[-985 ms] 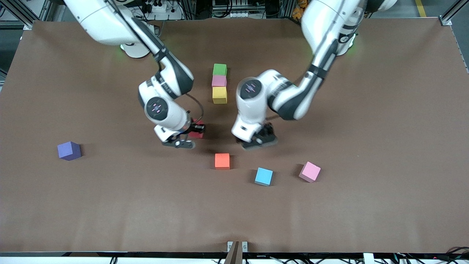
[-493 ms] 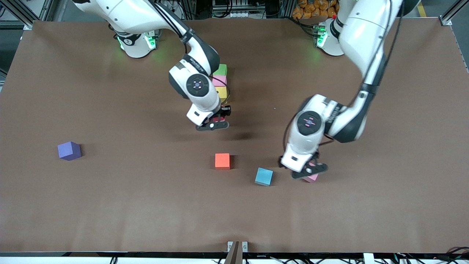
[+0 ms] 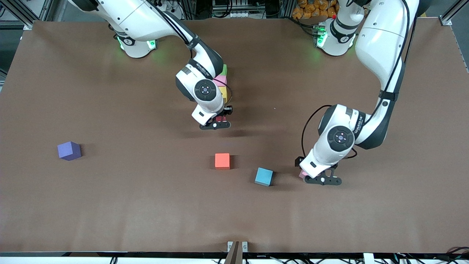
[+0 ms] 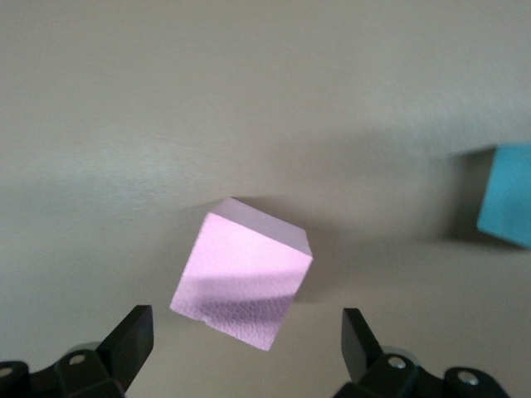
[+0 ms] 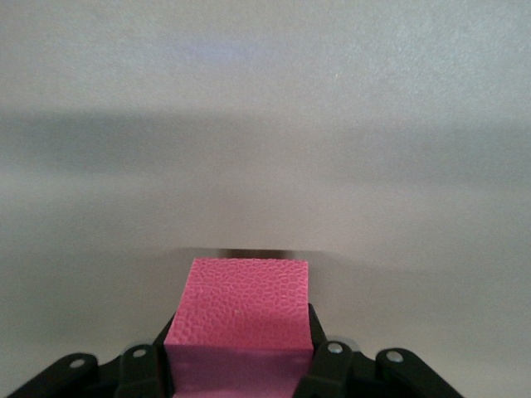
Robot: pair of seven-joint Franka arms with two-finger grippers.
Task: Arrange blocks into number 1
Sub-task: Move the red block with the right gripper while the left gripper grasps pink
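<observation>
A green block [image 3: 224,68], a pink block [image 3: 222,81] and a yellow block [image 3: 225,96] stand in a column at mid-table, partly hidden by the right arm. My right gripper [image 3: 217,123] [image 5: 241,365] is shut on the red block [image 3: 220,118] [image 5: 241,313], over the table right by the yellow block. My left gripper [image 3: 321,180] [image 4: 247,352] is open, low over the second pink block [image 3: 302,175] [image 4: 241,283], which lies skewed between the open fingers [image 4: 133,333]. The arm hides most of that block in the front view.
An orange block [image 3: 222,161] and a blue block [image 3: 264,176] [image 4: 507,196] lie nearer the front camera, the blue one beside the second pink block. A purple block [image 3: 69,150] sits toward the right arm's end of the table.
My right gripper carried the red block from mid-table up to the column by the yellow block. My left gripper swung over to the loose pink block and came down above it, staying open.
</observation>
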